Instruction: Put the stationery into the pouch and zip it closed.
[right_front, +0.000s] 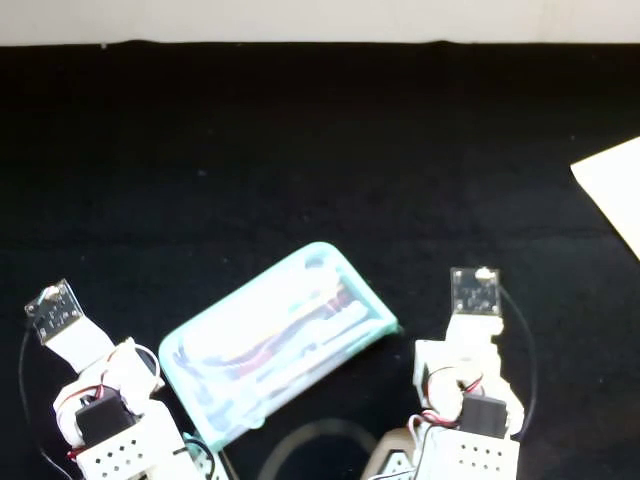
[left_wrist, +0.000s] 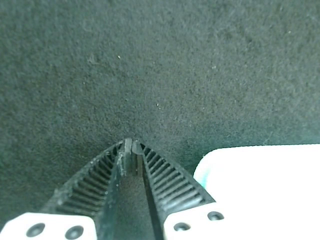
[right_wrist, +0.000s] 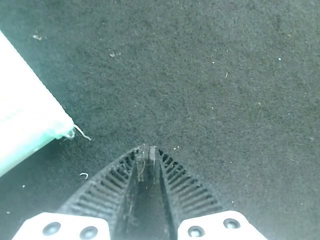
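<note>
Left fingers (left_wrist: 167, 182) and right fingers (right_wrist: 185, 187) pressed together, holding nothing, over black felt table (right_front: 300, 150). Translucent mint-green plastic pouch (right_front: 352, 285) with stationery (right_front: 285, 340) inside lies between them. Zip state unclear; a one-sided tug could drag the pouch, not close it

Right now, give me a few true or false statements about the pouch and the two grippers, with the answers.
1. The stationery lies inside the pouch. True.
2. The right gripper grips the pouch. False: it is shut on nothing, over the black cloth, apart from the pouch's corner.
3. The left gripper is wide open. False: it is shut.
4. The pouch lies between the left arm and the right arm. True.
</note>
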